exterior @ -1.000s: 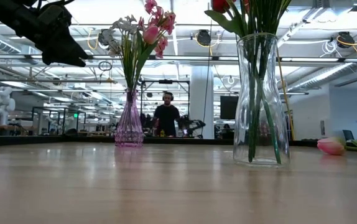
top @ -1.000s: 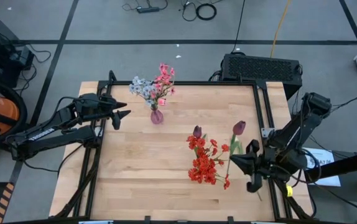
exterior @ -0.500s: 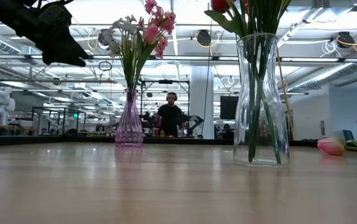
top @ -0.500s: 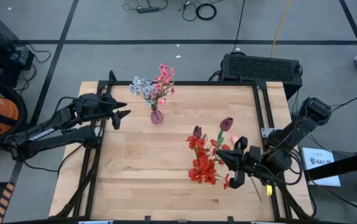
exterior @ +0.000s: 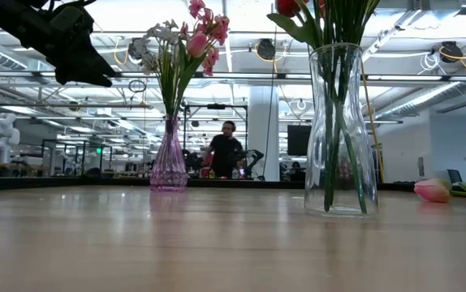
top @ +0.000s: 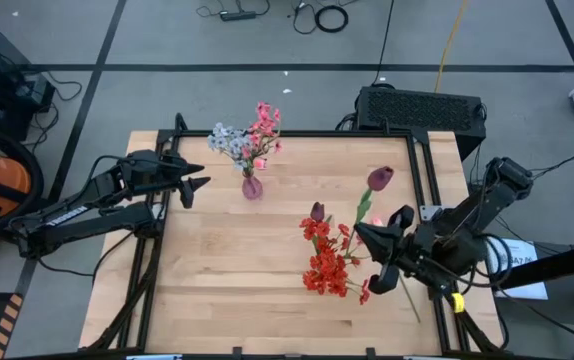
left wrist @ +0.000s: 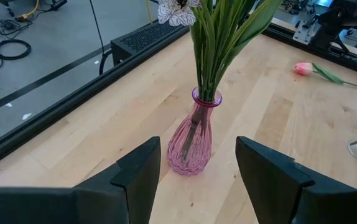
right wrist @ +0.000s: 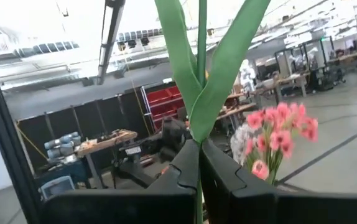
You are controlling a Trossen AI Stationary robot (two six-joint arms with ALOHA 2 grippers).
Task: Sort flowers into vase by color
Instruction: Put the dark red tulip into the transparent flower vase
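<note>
- since a second ago the right gripper [top: 391, 250] has swung its dark maroon tulip [top: 379, 178] in from the table's right edge toward the clear vase [exterior: 341, 130]; the head now sits beyond the red clusters [top: 327, 262], a little farther from them than half a second ago. the left arm has not shifted.
- the right gripper's fingers are clamped on the tulip's green stalk [right wrist: 201, 74], low down near its leaves, seen plainly in the right wrist view; the stem leans up and away from the gripper.
- the left gripper [top: 195, 184] hangs with its fingers spread and nothing between them, over the left side of the table, near the small pink vase [left wrist: 194, 140] that holds the pink sprays [top: 265, 125] and the pale blue-white sprig [top: 229, 140].
- the clear vase already holds the red clusters and another maroon tulip [top: 317, 211]; a pink bud [exterior: 433, 190] lies on the wooden table [top: 227, 280], right of the clear vase in the low view.
- step in hand, as i judge it: carrying this tulip to join the dark and red flowers.
- the next move calls for tipping the stem upright, bringing its cut end over the clear vase's mouth and lowering it among the crowded stalks before letting go; the bud is left to sort.
</note>
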